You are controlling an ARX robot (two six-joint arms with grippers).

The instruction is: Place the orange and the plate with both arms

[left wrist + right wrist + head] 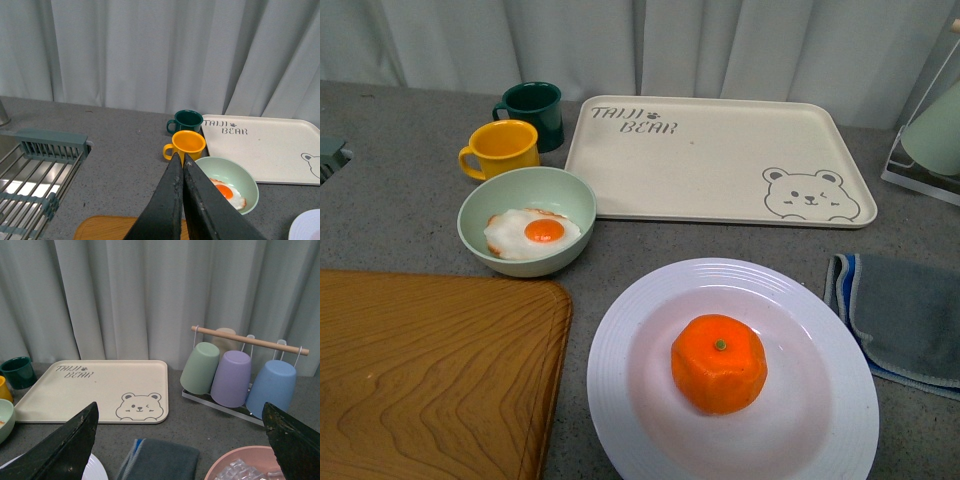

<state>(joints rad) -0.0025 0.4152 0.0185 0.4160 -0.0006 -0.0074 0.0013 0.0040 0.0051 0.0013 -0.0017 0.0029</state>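
Observation:
The orange (719,362) sits in the middle of the white plate (620,370), at the front of the grey counter in the front view. Neither arm shows in that view. In the left wrist view my left gripper (181,159) is shut and empty, raised above the counter, with its tips toward the yellow mug (186,145); a sliver of the plate (306,227) shows at the corner. In the right wrist view my right gripper (182,412) is open wide and empty above the counter, its fingers (75,440) at both sides; the plate's rim (92,471) shows at the edge.
A cream bear tray (710,150) lies behind the plate. A pale green bowl (525,195) with a fried egg, a yellow mug (502,148) and a dark green mug (532,108) stand to the left. A wooden board (430,370), grey cloth (905,315), cup rack (235,370), pink ice bowl (245,467) and sink rack (35,175) surround.

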